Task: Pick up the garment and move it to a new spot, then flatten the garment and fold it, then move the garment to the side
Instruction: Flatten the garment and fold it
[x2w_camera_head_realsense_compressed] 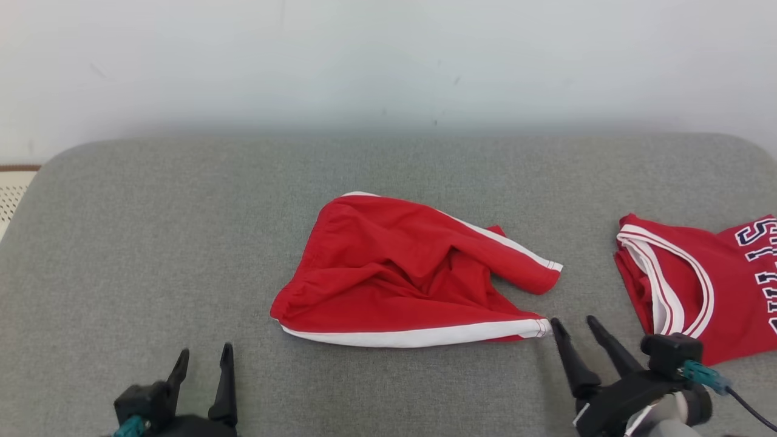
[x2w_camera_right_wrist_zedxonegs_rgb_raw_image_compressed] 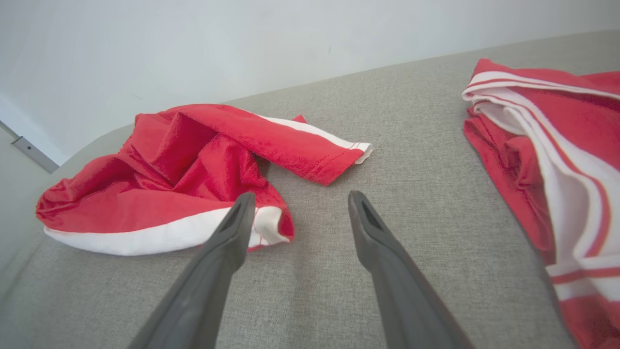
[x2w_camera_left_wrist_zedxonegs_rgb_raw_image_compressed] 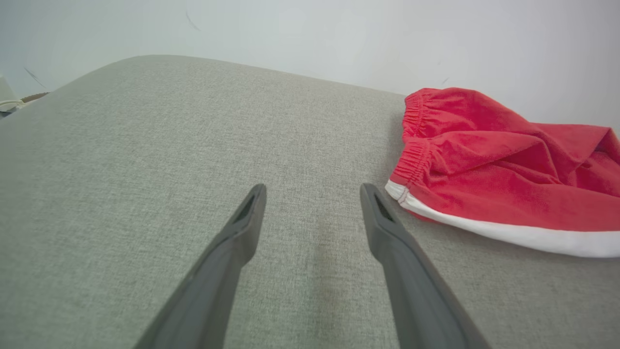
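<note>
The garment point(x2w_camera_head_realsense_compressed: 400, 273) is a pair of red shorts with white side stripes, lying crumpled in the middle of the grey cushion point(x2w_camera_head_realsense_compressed: 182, 243). My right gripper point(x2w_camera_head_realsense_compressed: 573, 325) stands open just right of its lower right hem corner, with nothing between the fingers. In the right wrist view the shorts point(x2w_camera_right_wrist_zedxonegs_rgb_raw_image_compressed: 184, 169) lie ahead to the left, the left fingertip point(x2w_camera_right_wrist_zedxonegs_rgb_raw_image_compressed: 242, 208) overlapping the white hem. My left gripper point(x2w_camera_head_realsense_compressed: 203, 355) is open near the front edge, left of the shorts and apart from them. The left wrist view has the elastic waistband point(x2w_camera_left_wrist_zedxonegs_rgb_raw_image_compressed: 416, 145) to the right of the open fingers point(x2w_camera_left_wrist_zedxonegs_rgb_raw_image_compressed: 312, 191).
A red jersey point(x2w_camera_head_realsense_compressed: 698, 285) with white trim and dark lettering lies at the cushion's right end, close beside my right gripper; it is also in the right wrist view point(x2w_camera_right_wrist_zedxonegs_rgb_raw_image_compressed: 557, 160). A pale wall point(x2w_camera_head_realsense_compressed: 388, 60) runs behind the cushion. Bare grey fabric stretches to the left.
</note>
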Controlling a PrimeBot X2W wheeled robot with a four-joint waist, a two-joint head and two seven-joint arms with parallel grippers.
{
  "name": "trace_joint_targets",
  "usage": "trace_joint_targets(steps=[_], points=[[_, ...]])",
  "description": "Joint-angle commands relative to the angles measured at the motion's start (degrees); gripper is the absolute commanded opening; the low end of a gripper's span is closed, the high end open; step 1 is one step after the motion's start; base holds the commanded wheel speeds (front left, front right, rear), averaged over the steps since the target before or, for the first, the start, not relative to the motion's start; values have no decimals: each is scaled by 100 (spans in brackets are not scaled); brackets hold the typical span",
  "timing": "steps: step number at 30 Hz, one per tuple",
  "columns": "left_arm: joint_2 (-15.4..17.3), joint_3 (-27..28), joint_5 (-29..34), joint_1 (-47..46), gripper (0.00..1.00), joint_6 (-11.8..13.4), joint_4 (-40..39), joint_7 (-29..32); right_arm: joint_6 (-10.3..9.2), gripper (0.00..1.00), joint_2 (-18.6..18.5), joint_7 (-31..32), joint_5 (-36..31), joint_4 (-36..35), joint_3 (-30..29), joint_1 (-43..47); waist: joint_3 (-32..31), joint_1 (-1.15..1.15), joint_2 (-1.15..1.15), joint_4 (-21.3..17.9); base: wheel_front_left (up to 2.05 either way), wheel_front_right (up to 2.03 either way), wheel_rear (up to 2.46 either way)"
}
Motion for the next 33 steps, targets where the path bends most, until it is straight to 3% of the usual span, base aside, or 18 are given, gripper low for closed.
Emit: trace_joint_targets(steps=[1,5,16,22,33], points=[[4,70,96,199,100,34,-79,-22,-3,100,32,-1,-169,-48,-187,121,-108,0,0,-23,0,0,0],[8,230,289,472,100,106,-372,-21,-3,100,169,-1,-684,-190,-849,305,-223,0,0,-51,0,0,0],[6,449,611,1139,100,184,-982,-22,-3,100,750,-1,-1929,-630,-1965,858,-463,0,0,-117,0,0,0],[5,380,645,1446,100,195,-1118,-21,-3,100,978,-1,-2193,-736,-2115,1148,-557,0,0,-116,0,0,0],[6,276,619,1327,100,168,-1143,-22,-3,100,971,-1,-2077,-661,-1896,1063,-427,0,0,-94,0,0,0]])
